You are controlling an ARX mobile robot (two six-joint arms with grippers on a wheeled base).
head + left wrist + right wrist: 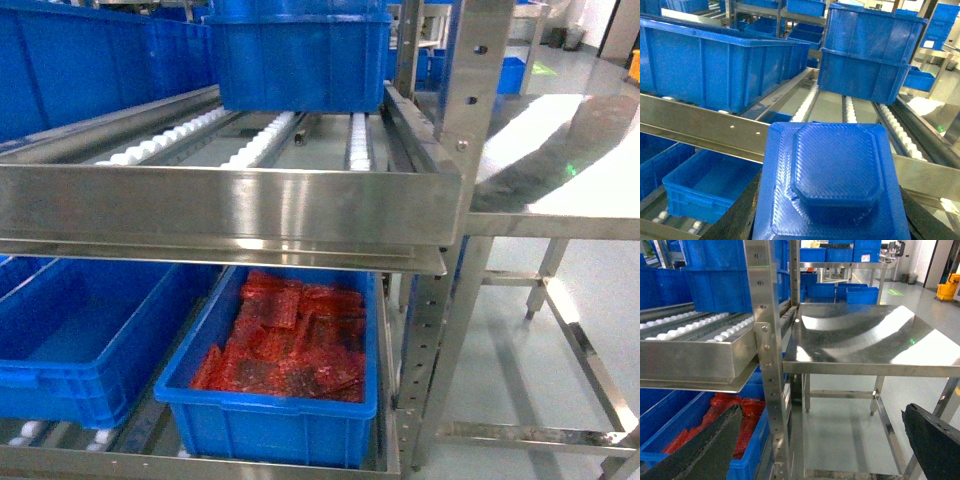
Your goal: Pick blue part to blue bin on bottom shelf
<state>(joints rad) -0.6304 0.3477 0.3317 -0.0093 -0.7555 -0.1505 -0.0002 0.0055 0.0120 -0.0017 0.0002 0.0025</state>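
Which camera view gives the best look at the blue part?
The left wrist view: the blue part fills the lower frame, showing its raised octagonal top between dark fingers. The head and right wrist views do not show it at all.

Blue part (832, 185) ridged matt plastic; bottom shelf (250, 464) brushed steel.

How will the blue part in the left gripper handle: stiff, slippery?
Blue part looks like rigid moulded plastic with a stepped top, so probably stiff. Its fine woven-looking texture suggests decent grip rather than slipperiness. Broad and flat-sided, it likely won't roll when set down.
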